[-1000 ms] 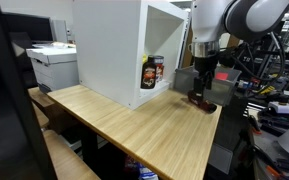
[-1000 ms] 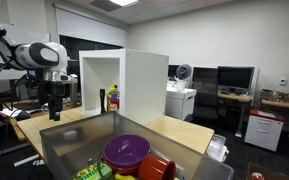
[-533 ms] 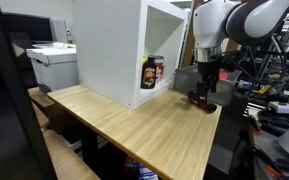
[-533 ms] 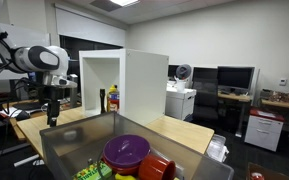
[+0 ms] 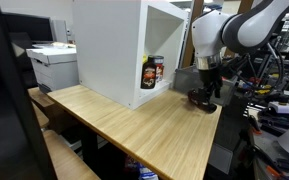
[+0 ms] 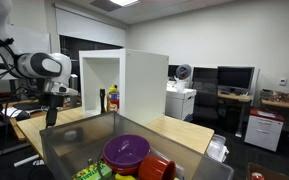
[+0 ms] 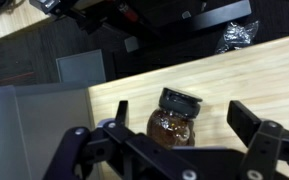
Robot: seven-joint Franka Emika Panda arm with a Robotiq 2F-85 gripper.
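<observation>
A small jar of dark brown stuff with a black lid (image 7: 174, 118) lies on its side on the light wood table (image 7: 214, 85), near its edge. My gripper (image 7: 169, 135) is open, with one finger on each side of the jar and a gap on both sides. In an exterior view the gripper (image 5: 205, 92) hangs low over the table's far right corner with the jar (image 5: 201, 99) at its tips. In an exterior view the gripper (image 6: 51, 114) shows at the left, and the jar is too small to make out.
A tall white open cabinet (image 5: 114, 45) stands on the table with bottles and jars (image 5: 152, 71) on its floor, close to the gripper. A clear bin (image 6: 74, 150) holds a purple bowl (image 6: 126, 150). A storage box (image 5: 52, 62) and desks stand around.
The arm has sunk lower and leaned over, and the gripper has shifted slightly along the table edge around the jar. The jar has not moved.
</observation>
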